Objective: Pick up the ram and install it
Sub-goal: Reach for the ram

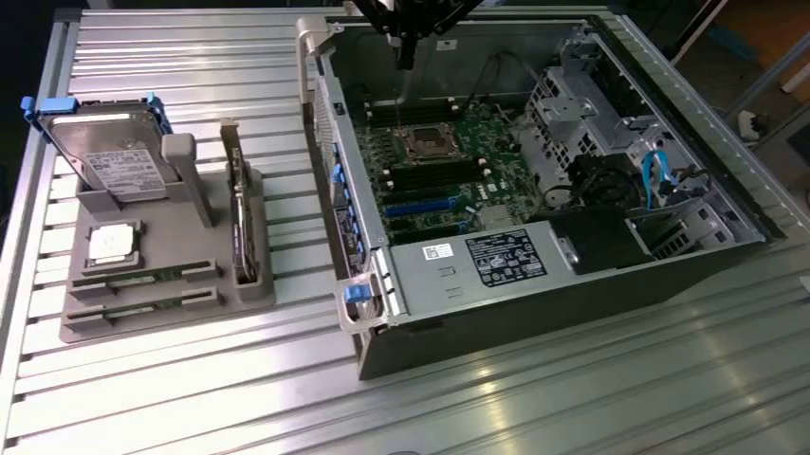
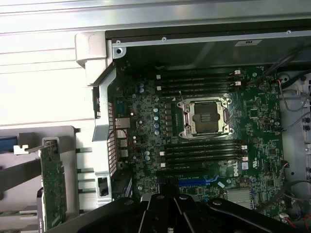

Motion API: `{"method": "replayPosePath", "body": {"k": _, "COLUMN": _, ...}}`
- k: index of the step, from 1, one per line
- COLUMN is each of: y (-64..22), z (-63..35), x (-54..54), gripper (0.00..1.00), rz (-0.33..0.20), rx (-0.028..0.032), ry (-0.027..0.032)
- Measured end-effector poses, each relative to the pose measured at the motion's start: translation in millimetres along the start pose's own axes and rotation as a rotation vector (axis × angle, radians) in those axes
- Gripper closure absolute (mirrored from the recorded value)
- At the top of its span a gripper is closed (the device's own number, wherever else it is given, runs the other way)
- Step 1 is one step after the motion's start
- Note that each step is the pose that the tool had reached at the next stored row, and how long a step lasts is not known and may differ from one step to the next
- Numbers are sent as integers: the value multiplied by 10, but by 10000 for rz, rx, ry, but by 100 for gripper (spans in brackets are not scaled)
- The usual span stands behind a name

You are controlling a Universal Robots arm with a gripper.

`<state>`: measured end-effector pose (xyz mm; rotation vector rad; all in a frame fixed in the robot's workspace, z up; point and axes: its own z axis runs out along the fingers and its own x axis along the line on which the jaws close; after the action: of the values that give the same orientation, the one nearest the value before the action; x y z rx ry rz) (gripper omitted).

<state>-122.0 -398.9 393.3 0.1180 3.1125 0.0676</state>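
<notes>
Scanning the exterior view from its left, we find the ram (image 1: pixel 142 277) lying in the tray (image 1: pixel 177 322) beside its twin (image 1: pixel 139 309). Well apart, the fingers (image 1: pixel 405 52) hang pressed together, empty, over the motherboard (image 1: pixel 431 171). We judge that reaching down shut would knock the ram, not grip it.

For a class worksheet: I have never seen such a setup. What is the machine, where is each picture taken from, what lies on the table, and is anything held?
This is a robot arm whose tool hangs over an open computer case on a ribbed metal table. One camera stands off the arm and sees the whole scene; the other rides on the wrist and looks down past the tool onto the circuit board. Beside the case, a grey holder carries a hard drive, an upright card and two green memory sticks. The tool is shut and seems to hold nothing; both sticks lie in the holder.
</notes>
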Motion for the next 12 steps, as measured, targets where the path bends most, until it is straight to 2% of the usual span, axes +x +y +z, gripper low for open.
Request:
{"method": "replayPosePath", "body": {"k": 6, "y": 0, "z": 0, "x": 4, "gripper": 89, "rz": 0, "rx": -1, "ry": -1}}
{"method": "replayPosePath", "body": {"k": 12, "y": -7, "z": -3, "x": 97, "gripper": 89, "rz": -1, "rx": 0, "ry": 0}}
